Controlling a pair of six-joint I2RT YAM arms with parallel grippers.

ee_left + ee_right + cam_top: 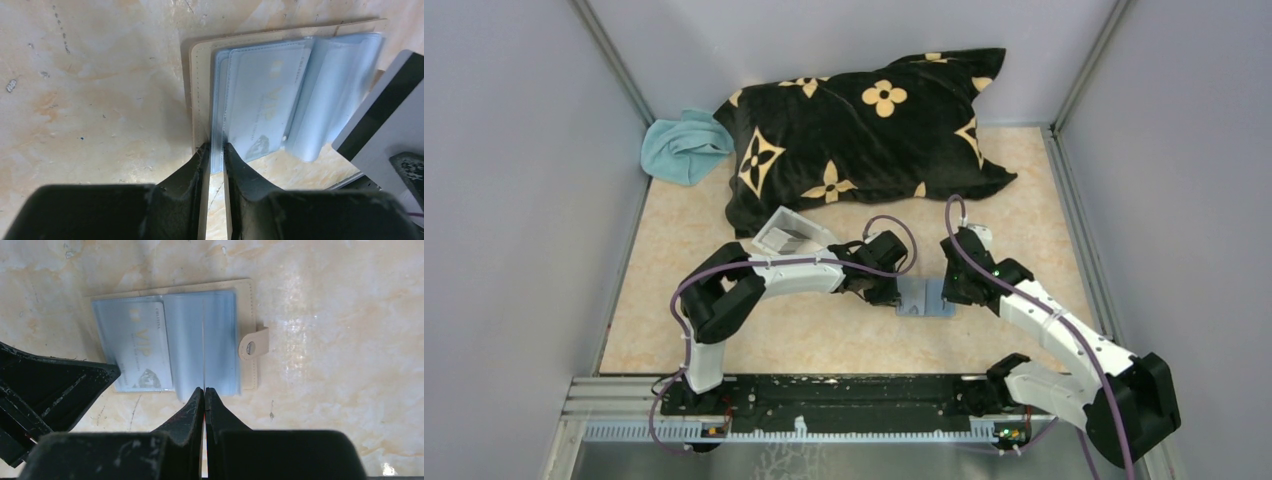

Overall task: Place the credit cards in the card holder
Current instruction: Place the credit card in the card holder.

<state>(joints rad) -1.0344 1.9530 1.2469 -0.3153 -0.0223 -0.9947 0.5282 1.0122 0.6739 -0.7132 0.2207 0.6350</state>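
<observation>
The card holder lies open on the table, tan cover down, snap tab at its right. Its pale blue sleeves fan upward. One sleeve holds a light card printed VIP. My left gripper is slightly open at the near edge of a sleeve at the holder's left side. My right gripper is shut on a credit card, white with a black stripe. That card stands edge-on above the middle sleeves. In the top view the two grippers flank the holder.
A black pillow with gold flowers fills the back of the table, with a teal cloth at its left. A clear shallow tray sits tilted behind my left arm. Grey walls close in both sides.
</observation>
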